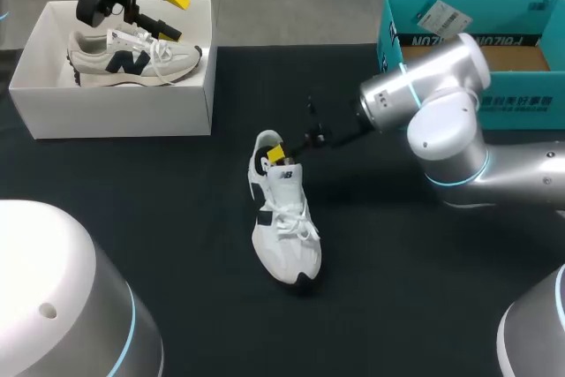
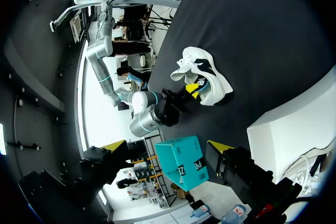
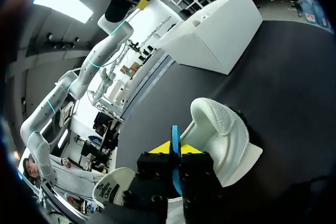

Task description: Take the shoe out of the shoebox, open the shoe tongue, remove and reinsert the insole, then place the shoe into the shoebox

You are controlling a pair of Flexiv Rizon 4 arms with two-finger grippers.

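Now: right claw (image 3: pixel 176 149) nipped on insole (image 3: pixel 174 134), left claw (image 1: pixel 168 11) spread above shoebox (image 1: pixel 115 108)

Out on the black counter (image 1: pixel 177 205), the white shoe (image 1: pixel 284 218) sits on its sole, well apart from the shoebox, off its right front corner and nearer the robot. Heel end is the end closer to the shoebox; toe points away from it.

Right claw at the heel opening. Yellow tips drawn almost together, a thin blue insole standing edge-on between them, gripped from both sides. How much of the insole sits inside the shoe: cannot tell.

Left claw hangs over the shoebox's right half, above the rim. Fingers wide apart, nothing between them.

Inside the shoebox lies a beige shoe (image 1: pixel 132 61) with a dark side mark, toe toward the right wall. A teal box (image 1: pixel 494 19) stands far to the right of the shoebox, at the counter's back edge, behind the right arm.
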